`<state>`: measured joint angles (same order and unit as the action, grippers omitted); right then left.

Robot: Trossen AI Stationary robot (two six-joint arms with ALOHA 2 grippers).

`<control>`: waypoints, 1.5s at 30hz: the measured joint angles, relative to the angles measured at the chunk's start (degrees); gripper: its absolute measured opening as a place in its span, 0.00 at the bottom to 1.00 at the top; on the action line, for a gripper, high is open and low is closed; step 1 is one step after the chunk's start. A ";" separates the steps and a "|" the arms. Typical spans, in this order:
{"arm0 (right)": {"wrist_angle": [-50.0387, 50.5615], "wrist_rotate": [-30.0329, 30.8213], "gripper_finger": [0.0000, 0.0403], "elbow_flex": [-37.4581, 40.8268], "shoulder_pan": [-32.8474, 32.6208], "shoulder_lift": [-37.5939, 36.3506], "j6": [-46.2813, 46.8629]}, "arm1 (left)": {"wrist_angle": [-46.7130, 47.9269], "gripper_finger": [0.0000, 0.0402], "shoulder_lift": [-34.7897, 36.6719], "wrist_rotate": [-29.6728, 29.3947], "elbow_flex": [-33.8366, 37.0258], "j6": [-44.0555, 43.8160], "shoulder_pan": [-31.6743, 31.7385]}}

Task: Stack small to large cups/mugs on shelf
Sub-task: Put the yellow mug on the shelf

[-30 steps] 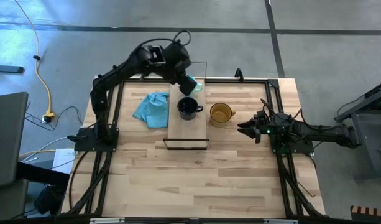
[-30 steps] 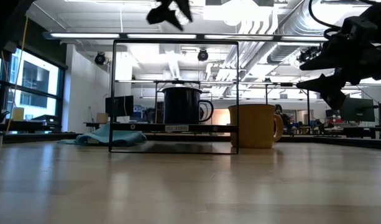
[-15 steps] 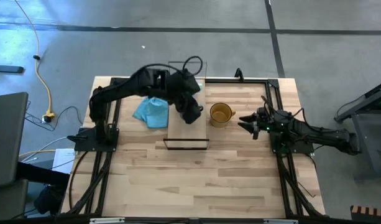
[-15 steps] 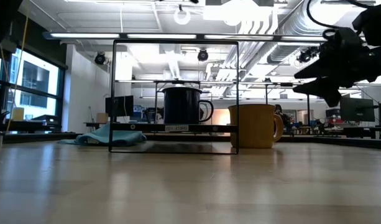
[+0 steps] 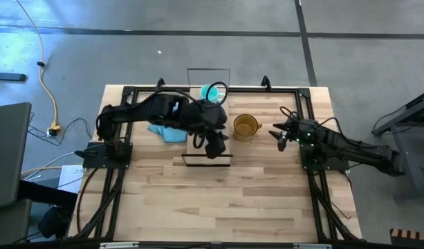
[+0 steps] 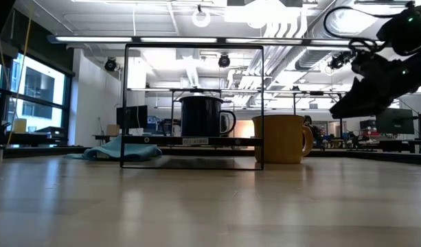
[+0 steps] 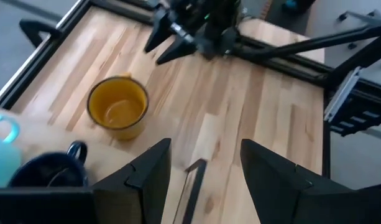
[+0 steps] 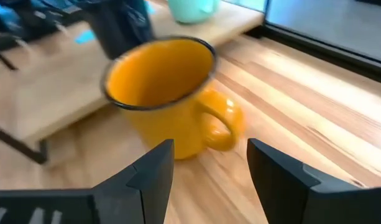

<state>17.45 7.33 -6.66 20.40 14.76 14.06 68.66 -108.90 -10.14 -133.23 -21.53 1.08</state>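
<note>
The shelf lies mid-table with a black wire frame at each end. The teal mug stands on its far end. The black mug stands on the shelf's middle; in the high view my left arm covers it. The amber mug stands on the table just right of the shelf. My left gripper hangs open above the shelf's near half, holding nothing. My right gripper is open, low at the table's right, pointing at the amber mug from a short way off.
A light blue cloth lies crumpled on the table left of the shelf, partly under my left arm. Black frame rails run along the table's sides and far edge. Bare wood stretches across the near half of the table.
My left gripper has swung from over the teal mug at the shelf's far end toward the table's near edge, along the shelf, rolling as it went; it stays open. My right gripper has rolled and tipped downward, nosing slightly toward the amber mug. The mugs have kept still.
</note>
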 joint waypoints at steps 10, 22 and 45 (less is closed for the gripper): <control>-8.92 -1.59 0.48 0.00 1.75 9.12 -11.91 | -3.05 0.45 0.00 -0.08 0.00 0.25 -0.85; -16.36 -1.93 0.48 0.00 5.10 21.89 -16.10 | -2.98 0.45 -0.02 0.49 0.00 -0.77 -0.87; -39.25 -11.68 0.48 -0.02 13.16 45.29 -23.56 | -2.49 0.45 -0.07 1.74 0.00 -1.86 -1.88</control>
<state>-21.80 -4.34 -6.68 33.56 60.05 -9.50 66.17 -108.97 -8.40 -133.23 -23.39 -0.80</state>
